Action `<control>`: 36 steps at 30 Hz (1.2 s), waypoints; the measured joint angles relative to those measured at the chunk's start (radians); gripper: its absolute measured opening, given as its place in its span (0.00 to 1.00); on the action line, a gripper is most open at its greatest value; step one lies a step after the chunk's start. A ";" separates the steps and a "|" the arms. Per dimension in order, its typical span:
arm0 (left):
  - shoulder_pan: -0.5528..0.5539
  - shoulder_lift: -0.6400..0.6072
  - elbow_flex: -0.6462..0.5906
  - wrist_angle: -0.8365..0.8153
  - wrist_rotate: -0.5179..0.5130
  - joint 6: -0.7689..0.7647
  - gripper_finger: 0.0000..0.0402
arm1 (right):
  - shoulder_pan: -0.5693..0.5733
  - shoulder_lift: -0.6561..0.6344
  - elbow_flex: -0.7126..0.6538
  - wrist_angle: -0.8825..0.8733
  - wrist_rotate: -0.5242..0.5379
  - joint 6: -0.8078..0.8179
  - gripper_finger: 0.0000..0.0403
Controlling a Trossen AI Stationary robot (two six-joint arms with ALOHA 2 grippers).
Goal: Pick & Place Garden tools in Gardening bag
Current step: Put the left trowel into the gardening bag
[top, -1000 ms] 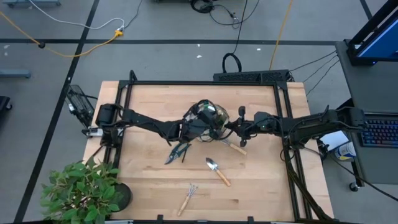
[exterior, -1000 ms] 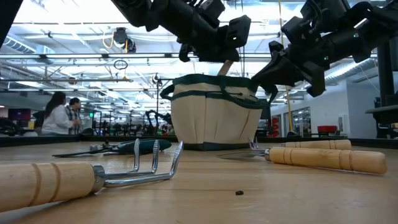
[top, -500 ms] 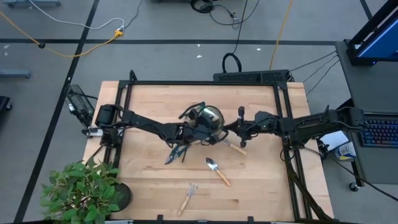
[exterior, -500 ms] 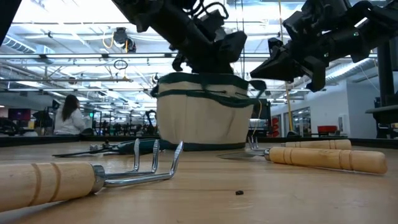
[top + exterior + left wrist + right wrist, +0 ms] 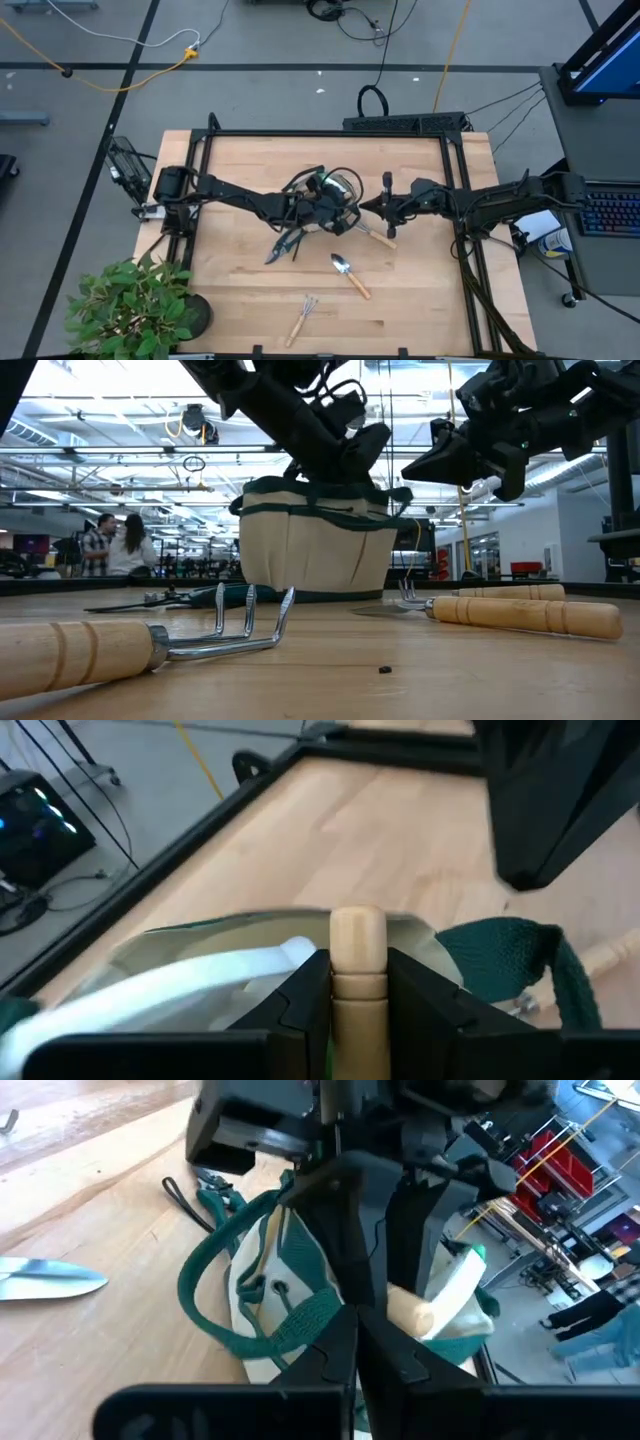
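The beige gardening bag (image 5: 340, 185) with green trim stands upright on its base at the table's middle; it also shows in the low view (image 5: 315, 550). My left gripper (image 5: 322, 200) is over the bag's mouth, shut on a wooden-handled tool (image 5: 358, 945). A white-topped spray bottle (image 5: 220, 975) lies inside the bag. My right gripper (image 5: 368, 207) is shut at the bag's right rim (image 5: 310, 1318). The pruning shears (image 5: 285, 245), a trowel (image 5: 350, 273), a rake (image 5: 302, 318) and another wooden-handled tool (image 5: 380, 237) lie flat on the table. My left gripper pinches the tool's wooden handle (image 5: 358, 982) between its two fingers, just below the handle's rounded free end. The fingers come from above, slanting from the table's left. The handle stands upright over the bag's mouth; its lower part is hidden inside the bag. My right gripper's shut fingertips (image 5: 340, 1342) are at the bag's green rim trim; I cannot tell whether they touch or grip it.
A leafy potted plant (image 5: 135, 305) stands at the table's near left corner. A black frame (image 5: 320, 135) runs along the table's edges. People stand in the room far behind the table (image 5: 115, 545). There is bare wood at the table's far left and near right.
My left gripper has gone down with the wooden-handled tool into the bag's mouth, so the handle no longer shows above the rim in the low view. The bag has slid a little toward the table's left and stands straighter, with its mouth open upward.
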 joint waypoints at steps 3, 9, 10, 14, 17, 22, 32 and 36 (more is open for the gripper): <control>0.014 0.000 0.000 -0.021 0.051 0.000 0.23 | 0.000 0.000 0.000 -0.001 0.000 -0.001 0.00; 0.045 0.000 0.000 -0.040 0.122 0.004 0.23 | 0.000 0.000 0.000 -0.001 0.000 -0.002 0.00; 0.049 0.000 0.000 -0.044 0.130 0.004 0.23 | 0.000 0.000 0.000 -0.001 0.000 -0.003 0.00; 0.068 0.000 0.000 -0.076 0.168 0.004 0.23 | 0.000 0.000 0.000 -0.001 0.000 -0.003 0.00; 0.084 0.000 0.000 -0.100 0.192 0.008 0.24 | 0.000 0.000 0.000 -0.001 0.000 -0.003 0.00; 0.094 0.000 0.000 -0.101 0.196 0.043 0.35 | 0.000 0.000 0.000 -0.001 0.000 -0.003 0.00; 0.080 -0.114 -0.002 -0.196 0.236 0.094 0.58 | 0.000 0.000 0.000 0.005 0.001 -0.013 0.00; 0.080 -0.210 -0.001 -0.276 0.296 0.085 0.57 | 0.000 0.000 -0.001 0.012 0.003 -0.024 0.00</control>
